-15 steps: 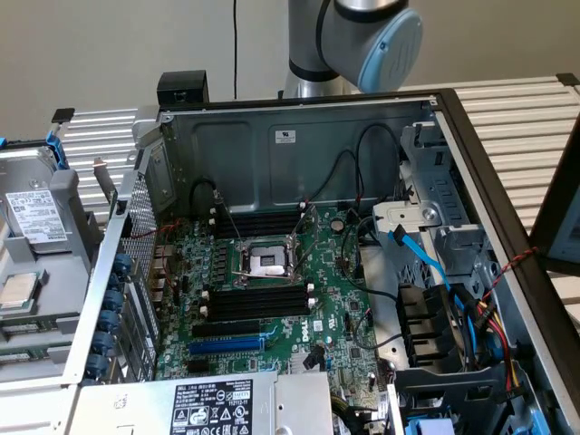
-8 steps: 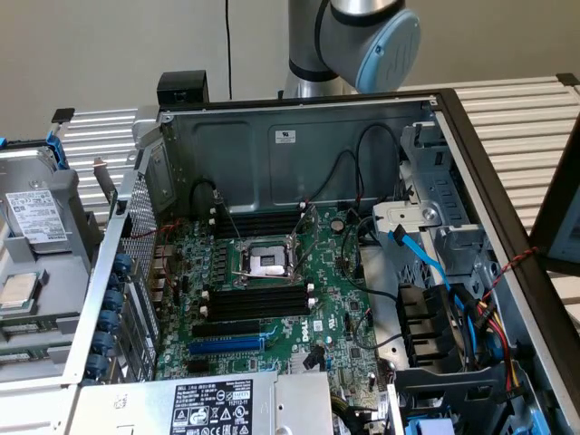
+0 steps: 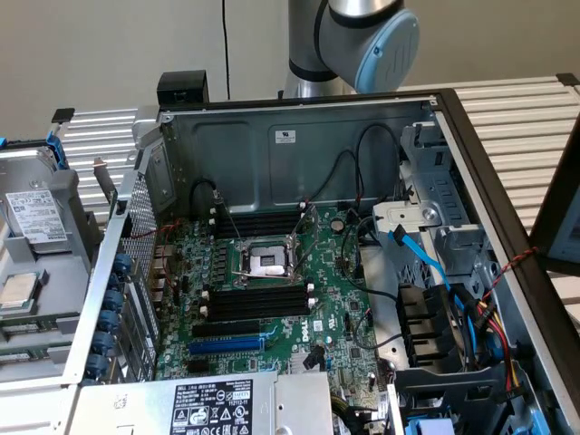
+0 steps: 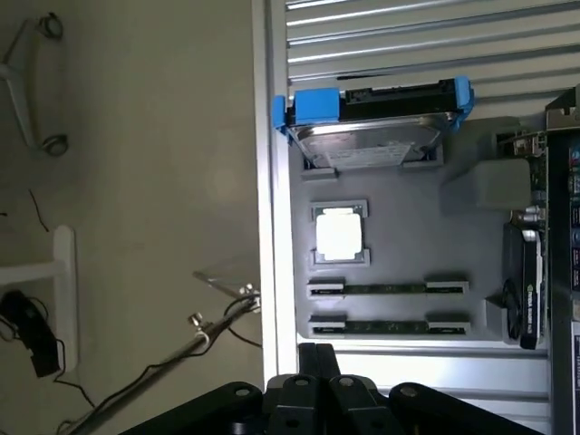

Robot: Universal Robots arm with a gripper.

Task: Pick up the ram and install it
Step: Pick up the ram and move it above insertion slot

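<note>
Two ram sticks stand on edge in the grey parts tray (image 4: 399, 236), one (image 4: 388, 288) just above the other (image 4: 388, 324), each a thin green strip between grey end holders. My gripper (image 4: 317, 361) hovers over the tray's near edge, close to the lower stick, its black fingers pressed together with nothing between them. In the exterior view the open computer case shows the motherboard (image 3: 272, 299) with long black slots (image 3: 258, 301) beside the CPU socket (image 3: 269, 263), and a second bank of black slots (image 3: 258, 224) behind it.
On the tray also lie a hard drive in a blue bracket (image 4: 372, 122) and a CPU chip (image 4: 339, 234). The arm's joint (image 3: 367, 36) rises behind the case. Cables and a drive cage (image 3: 435, 317) crowd the case on the exterior view's right. A blue expansion slot (image 3: 227, 344) lies near the front.
</note>
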